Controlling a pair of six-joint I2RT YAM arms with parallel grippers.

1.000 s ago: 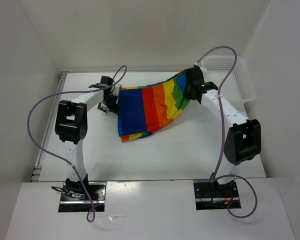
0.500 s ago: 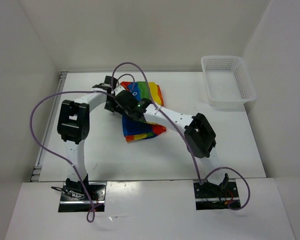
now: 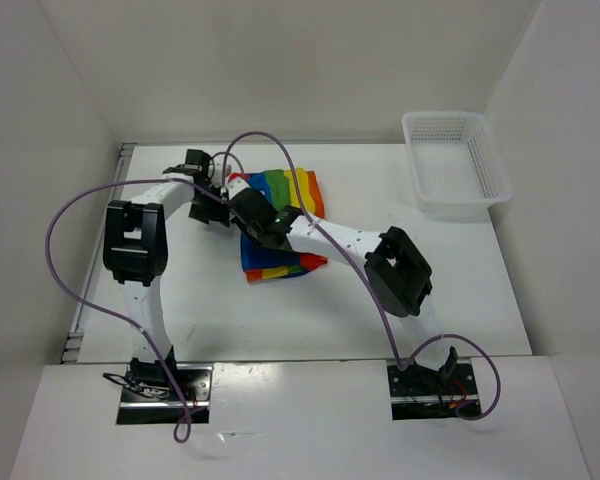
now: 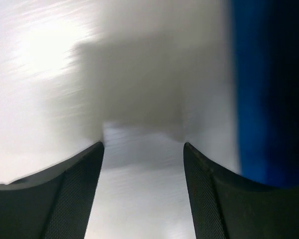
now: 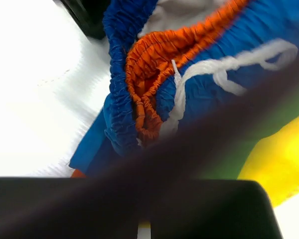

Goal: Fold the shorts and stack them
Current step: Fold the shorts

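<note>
The rainbow-striped shorts (image 3: 298, 190) lie folded over left of the table's middle. My right arm reaches across them, and its gripper (image 3: 250, 210) rests shut at their left end. The right wrist view shows the blue and orange gathered waistband (image 5: 139, 64) and the white drawstring (image 5: 224, 67) close ahead. A sliver of yellow cloth sits between the shut fingers of the right gripper (image 5: 144, 199). My left gripper (image 3: 206, 208) stands just left of the shorts. In its own blurred view, the left gripper (image 4: 143, 145) is open over bare table, with blue cloth (image 4: 269, 99) at the right edge.
A white mesh basket (image 3: 442, 116) stands at the back right corner. White walls close the table on the left, back and right. A purple cable (image 3: 280, 150) loops above the shorts, and its blurred length crosses the right wrist view (image 5: 214, 129).
My right gripper swept from the back right across to the left with the shorts' edge, laying them double. The left gripper drew a little to the left, off the cloth.
</note>
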